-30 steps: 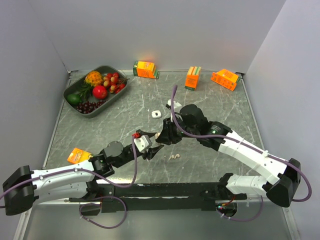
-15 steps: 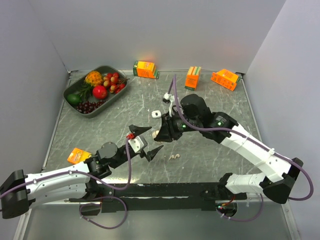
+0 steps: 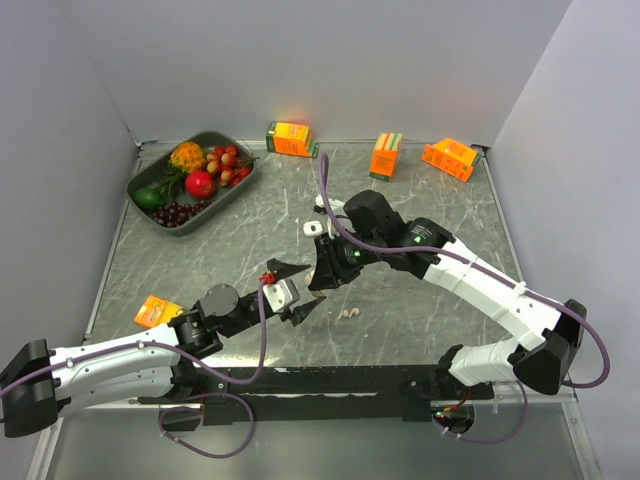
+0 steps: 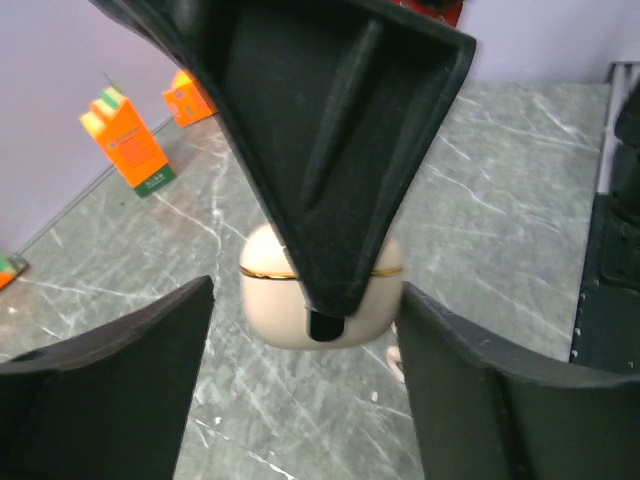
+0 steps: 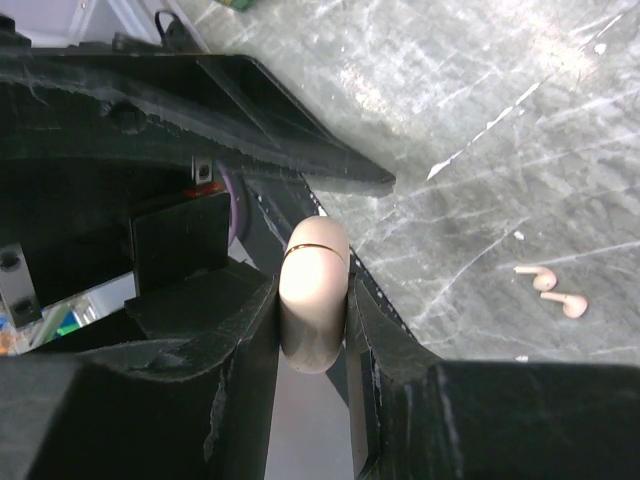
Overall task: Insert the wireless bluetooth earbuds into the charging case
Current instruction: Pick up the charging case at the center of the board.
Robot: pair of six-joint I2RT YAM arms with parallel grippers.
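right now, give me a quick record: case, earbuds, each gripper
charging case: lid closed, pinched in the right gripper
right gripper: shut on the case
left gripper: open, one finger each side of the case, not gripping it
earbuds: two in view, loose on the table beside the grippers, outside the case
task status: no earbud inserted yet

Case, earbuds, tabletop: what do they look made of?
Charging case: smooth cream plastic, likely; soft sheen, thin gold seam line. Earbuds: pale beige moulded plastic, probably; too small for finish. Tabletop: grey marble-look with white veins, slightly glossy; stone or printed laminate, cannot tell.
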